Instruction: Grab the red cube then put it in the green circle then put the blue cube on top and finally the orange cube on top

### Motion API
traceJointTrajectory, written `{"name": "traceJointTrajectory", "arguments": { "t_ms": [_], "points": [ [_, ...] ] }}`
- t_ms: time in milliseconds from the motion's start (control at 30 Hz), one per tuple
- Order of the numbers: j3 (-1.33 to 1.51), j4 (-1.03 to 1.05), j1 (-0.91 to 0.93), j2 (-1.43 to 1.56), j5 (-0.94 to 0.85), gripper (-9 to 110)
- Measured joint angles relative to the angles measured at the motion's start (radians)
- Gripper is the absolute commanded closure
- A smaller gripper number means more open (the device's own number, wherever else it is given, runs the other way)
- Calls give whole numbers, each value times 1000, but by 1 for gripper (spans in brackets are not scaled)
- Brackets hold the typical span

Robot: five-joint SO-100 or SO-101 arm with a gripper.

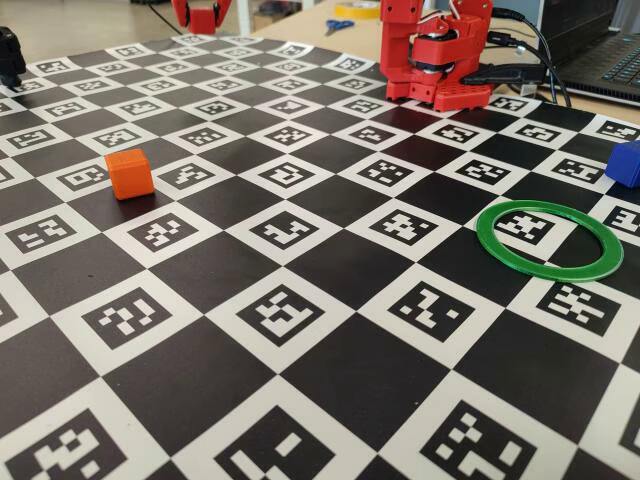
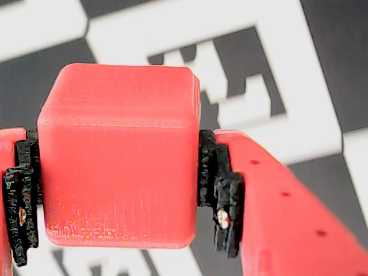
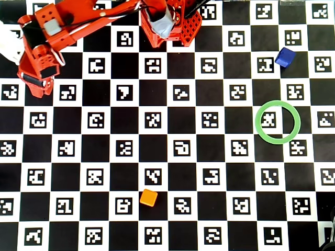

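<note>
Between the gripper's (image 2: 118, 201) two black-padded red fingers (image 2: 221, 195), the wrist view shows the red cube (image 2: 118, 155) clamped and filling most of the picture, above a blurred marker square; neither other camera shows that cube. Seen from overhead, the arm (image 3: 78, 26) reaches from its base at top centre out to the upper left, wrist bent down over the board (image 3: 167, 157). That board is a black-and-white checker printed with coded markers, lying on a pale wooden table (image 1: 70, 25). Overhead, the green circle (image 3: 277, 122) lies empty at right, the blue cube (image 3: 285, 57) above it and apart, the orange cube (image 3: 148, 197) alone at lower centre.
</note>
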Motion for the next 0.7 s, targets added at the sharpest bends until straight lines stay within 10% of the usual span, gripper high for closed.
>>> {"name": "traceJointTrajectory", "arguments": {
  "t_ms": [700],
  "points": [
    [51,336,-704,327,577,95]
  ]
}}
